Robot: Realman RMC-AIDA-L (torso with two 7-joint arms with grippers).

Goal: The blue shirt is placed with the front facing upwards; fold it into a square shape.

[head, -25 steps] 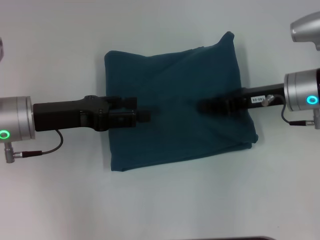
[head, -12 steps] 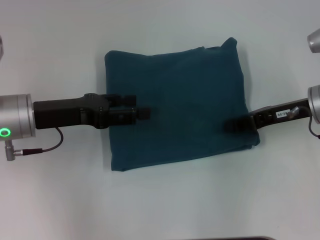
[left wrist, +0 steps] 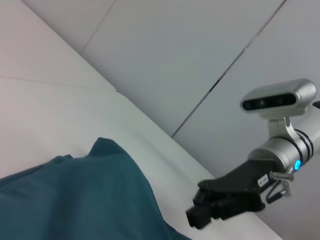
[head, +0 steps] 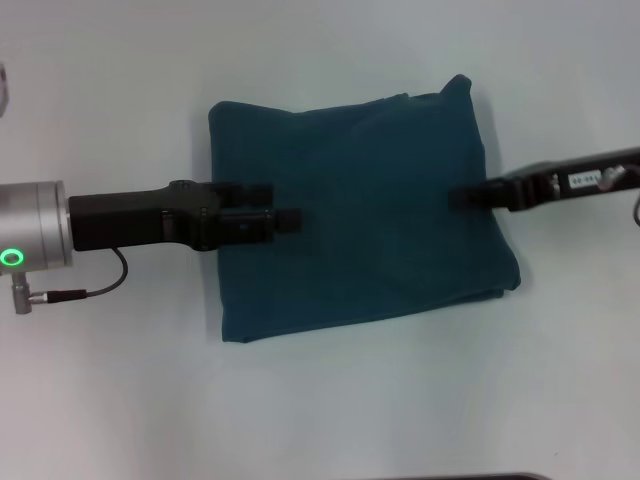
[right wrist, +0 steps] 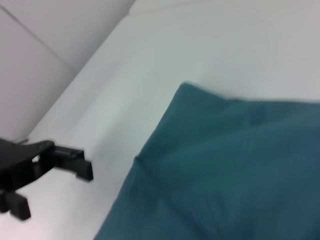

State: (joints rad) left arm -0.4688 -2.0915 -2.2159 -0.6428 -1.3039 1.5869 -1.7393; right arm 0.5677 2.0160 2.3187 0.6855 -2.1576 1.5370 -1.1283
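Right gripper [head: 462, 196] has retreated to the right edge of the squarish folded dark teal cotton shirt [head: 380, 210]; left gripper [head: 285, 220] stays over it, empty. The left pincer is wide open, the right one nearly closed. Fold looks complete.

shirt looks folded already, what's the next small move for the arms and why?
Probably pull the left gripper back off the blue shirt. The shirt already lies as a roughly square folded packet on the table, plain side up, and neither gripper appears to hold cloth. The right gripper sits at the shirt's right edge; the left one reaches over its left part.
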